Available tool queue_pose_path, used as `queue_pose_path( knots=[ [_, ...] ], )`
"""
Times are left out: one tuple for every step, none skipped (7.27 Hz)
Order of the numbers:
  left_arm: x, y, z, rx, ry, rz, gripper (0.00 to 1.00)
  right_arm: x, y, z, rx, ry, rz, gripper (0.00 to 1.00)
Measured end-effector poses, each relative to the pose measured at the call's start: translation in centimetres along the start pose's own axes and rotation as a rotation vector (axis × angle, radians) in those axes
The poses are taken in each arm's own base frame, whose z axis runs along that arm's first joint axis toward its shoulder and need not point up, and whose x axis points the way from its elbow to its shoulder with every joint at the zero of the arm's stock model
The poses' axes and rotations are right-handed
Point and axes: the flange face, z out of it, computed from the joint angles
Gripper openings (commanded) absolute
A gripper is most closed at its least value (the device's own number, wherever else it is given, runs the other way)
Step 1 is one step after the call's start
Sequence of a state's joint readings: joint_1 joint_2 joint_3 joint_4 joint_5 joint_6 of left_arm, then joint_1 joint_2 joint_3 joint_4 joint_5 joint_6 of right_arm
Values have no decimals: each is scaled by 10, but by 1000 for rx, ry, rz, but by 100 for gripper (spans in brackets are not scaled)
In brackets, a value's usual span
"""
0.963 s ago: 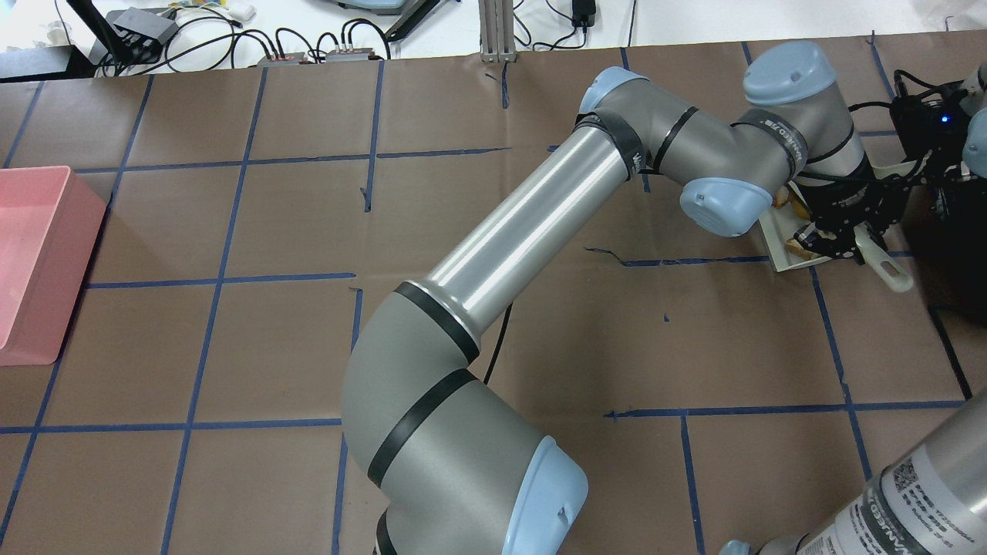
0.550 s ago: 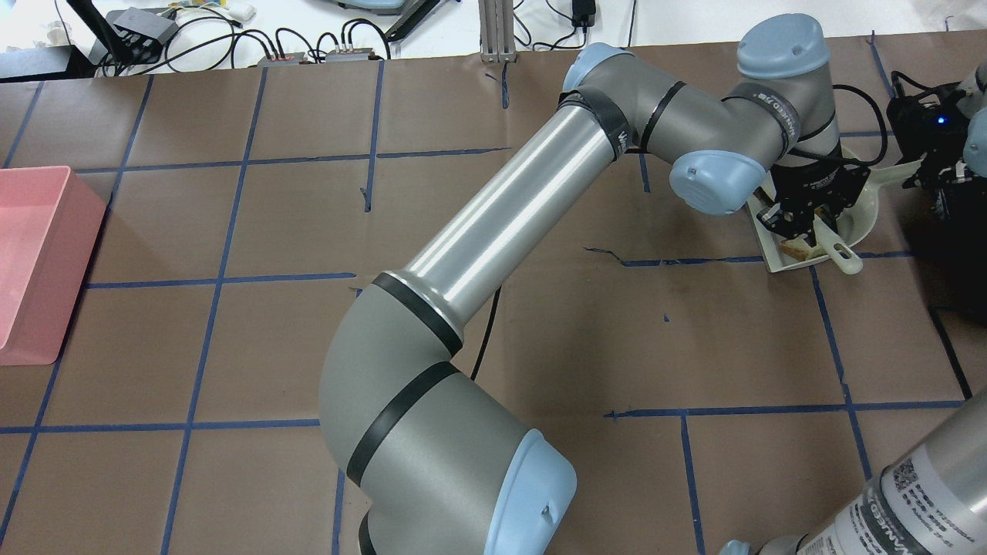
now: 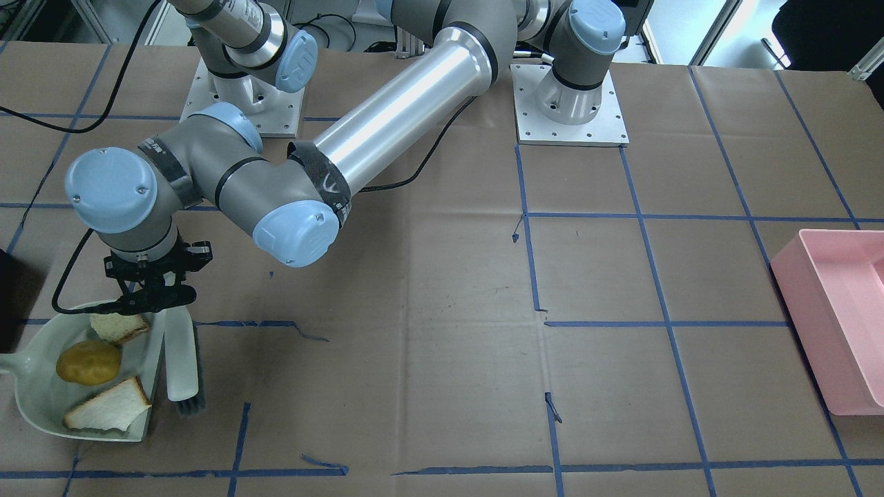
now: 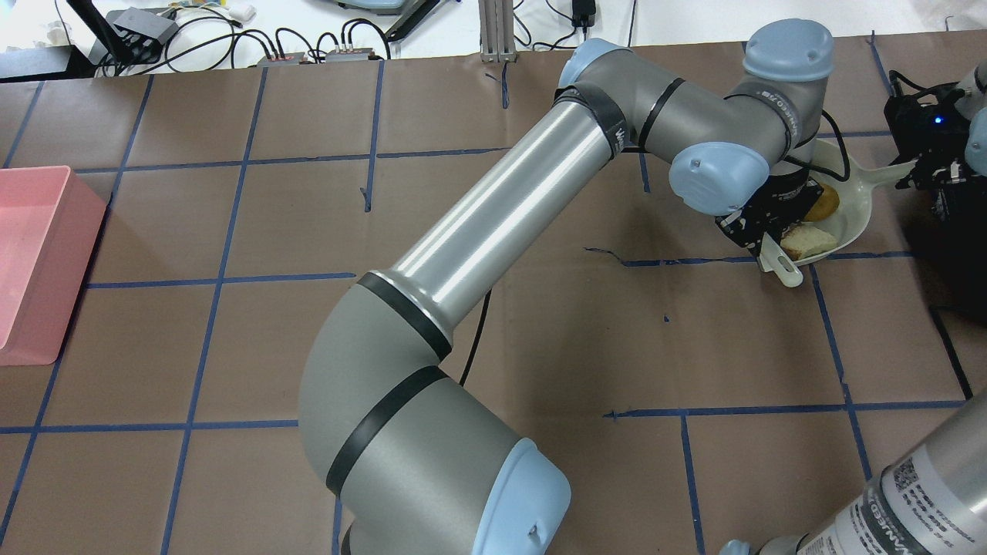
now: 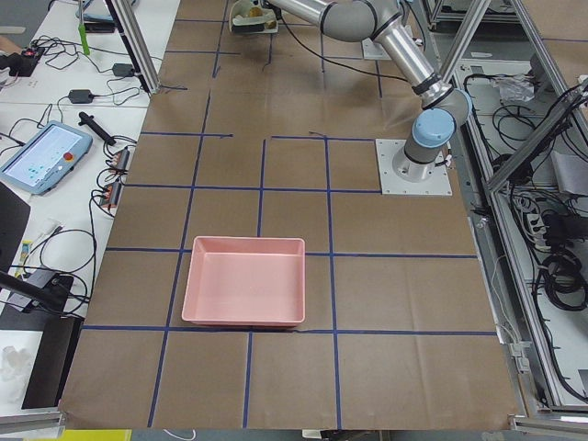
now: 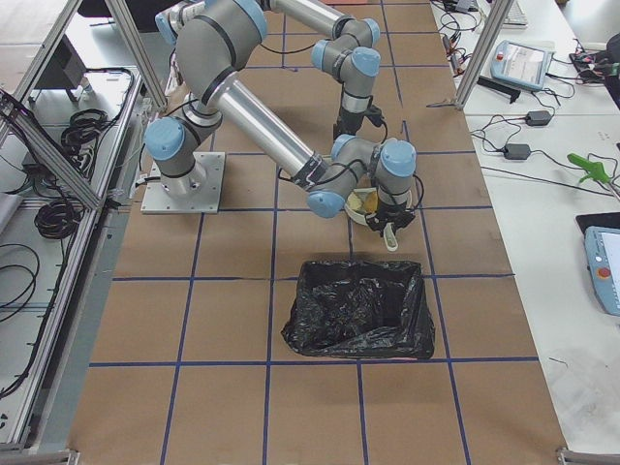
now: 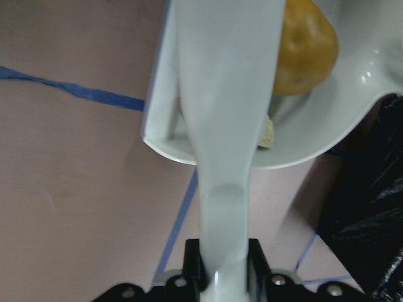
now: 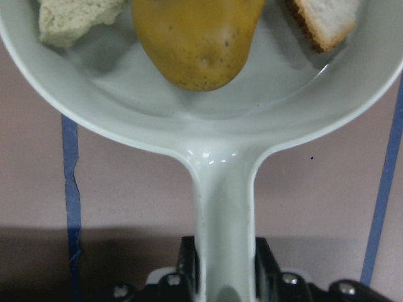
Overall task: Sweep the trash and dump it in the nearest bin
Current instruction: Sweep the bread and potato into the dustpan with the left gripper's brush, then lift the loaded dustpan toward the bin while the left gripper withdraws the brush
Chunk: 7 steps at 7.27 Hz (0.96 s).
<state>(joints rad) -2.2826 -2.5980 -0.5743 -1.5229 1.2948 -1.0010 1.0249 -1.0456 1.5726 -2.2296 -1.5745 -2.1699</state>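
Left pincer (image 3: pixel 148 295): clamped on brush (image 3: pixel 181 359) handle; brush lies beside dustpan's (image 3: pixel 38 345) open edge.
Right pincer (image 8: pixel 225 267): shut around dustpan handle.
Trash: potato (image 3: pixel 88 362), bread chunk (image 3: pixel 119 326) and bread wedge (image 3: pixel 109 408), all in dustpan.
Key relation: black bag (image 6: pixel 360 308) just beside, on the handle side, nearer the right arm; pink bin (image 3: pixel 815 324) well apart.
Writing: arm-band lettering unreadable.

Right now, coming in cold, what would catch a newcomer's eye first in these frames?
The left arm stretches diagonally across the table to the robot's right side, the left gripper shut on a white brush. Beside it, a pale dustpan, its handle in the right gripper, holds a potato, a bread chunk and a bread wedge. A pink bin sits at the opposite end.
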Motion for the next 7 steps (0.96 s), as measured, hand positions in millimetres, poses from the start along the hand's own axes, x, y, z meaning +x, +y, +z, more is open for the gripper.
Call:
queue_pose_path(
  knots=[
    [-20, 5, -18, 4, -52, 51, 0, 0, 0, 0, 2, -1, 2, 0],
    [-48, 11, -34, -9, -92, 76, 0, 0, 1, 1, 9, 2, 4, 0],
    [-81, 19, -48, -28, -125, 83, 0, 0, 0, -1, 20, 11, 7, 0],
    [-115, 28, -57, -49, -155, 84, 0, 0, 0, -2, 35, 15, 10, 0],
    [-148, 40, -58, -66, -189, 85, 0, 0, -2, -5, 56, 14, 19, 0],
    [-182, 52, -55, -74, -231, 95, 0, -2, -4, -10, 75, 11, 32, 0],
    [-214, 63, -50, -80, -264, 110, 0, -3, -7, -17, 91, 6, 50, 0]
  ],
)
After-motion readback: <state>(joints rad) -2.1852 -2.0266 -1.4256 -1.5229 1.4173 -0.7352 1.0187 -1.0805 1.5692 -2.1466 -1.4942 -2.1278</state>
